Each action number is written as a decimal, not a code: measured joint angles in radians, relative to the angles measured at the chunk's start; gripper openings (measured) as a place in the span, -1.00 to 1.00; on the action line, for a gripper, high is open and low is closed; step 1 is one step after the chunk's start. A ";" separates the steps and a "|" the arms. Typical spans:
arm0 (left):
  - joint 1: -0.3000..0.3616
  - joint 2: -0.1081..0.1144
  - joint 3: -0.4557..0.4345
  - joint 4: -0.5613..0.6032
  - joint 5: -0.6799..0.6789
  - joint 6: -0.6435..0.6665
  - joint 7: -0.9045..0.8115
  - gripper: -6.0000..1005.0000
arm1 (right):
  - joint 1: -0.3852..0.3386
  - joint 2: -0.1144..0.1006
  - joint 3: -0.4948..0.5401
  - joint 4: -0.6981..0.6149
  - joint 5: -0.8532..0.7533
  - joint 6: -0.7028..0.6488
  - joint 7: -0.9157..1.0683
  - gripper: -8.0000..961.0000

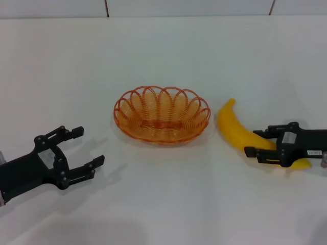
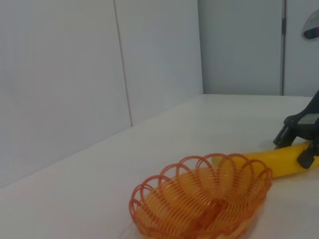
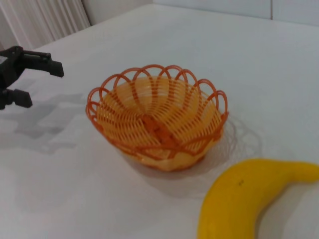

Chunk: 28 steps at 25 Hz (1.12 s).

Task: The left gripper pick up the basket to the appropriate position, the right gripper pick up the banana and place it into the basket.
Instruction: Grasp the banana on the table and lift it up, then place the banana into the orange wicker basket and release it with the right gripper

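Currently bright yellow curved plastic banana [image 1: 236, 132] being straddled by black right gripper [image 1: 258, 143], fingers spread; shallow orange wire basket [image 1: 161, 114] lying at banana's nine o'clock; black left gripper [image 1: 88, 150] being held spread, apart.

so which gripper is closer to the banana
Right. The right gripper is open around the banana; the left gripper is far off, beyond the basket.

The right tool [image 1: 260, 143] covers the near end of the banana [image 1: 236, 130], so whether its fingers touch the fruit is perhaps impossible to tell. In the left wrist view the basket [image 2: 199, 204] is cut off at its near rim. Both arms run off the picture's edges.
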 joint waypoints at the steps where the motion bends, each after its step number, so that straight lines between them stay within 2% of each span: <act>1: 0.000 0.000 0.000 0.000 0.000 0.001 0.000 0.66 | 0.000 0.000 0.000 -0.002 -0.006 -0.002 0.001 0.49; 5: 0.000 0.000 0.000 0.000 0.000 0.001 0.002 0.66 | 0.000 0.003 -0.001 -0.017 -0.013 -0.003 0.004 0.17; 11: 0.000 0.000 0.000 0.000 0.000 0.001 0.002 0.66 | 0.000 0.007 0.011 -0.034 0.021 -0.008 0.005 0.02; 17: 0.001 0.000 0.000 0.000 0.002 0.001 0.002 0.66 | 0.006 0.009 0.006 -0.056 0.235 -0.020 -0.049 0.04; 21: -0.018 0.000 0.000 -0.019 0.009 0.001 0.004 0.66 | 0.040 0.044 0.001 -0.052 0.366 -0.089 -0.217 0.05; 23: -0.033 0.000 0.002 -0.034 0.011 0.001 0.009 0.66 | 0.078 0.057 -0.019 -0.022 0.396 -0.102 -0.298 0.05; 28: -0.070 -0.001 0.011 -0.061 0.008 0.019 0.012 0.66 | 0.191 0.058 -0.132 0.103 0.424 -0.025 -0.387 0.07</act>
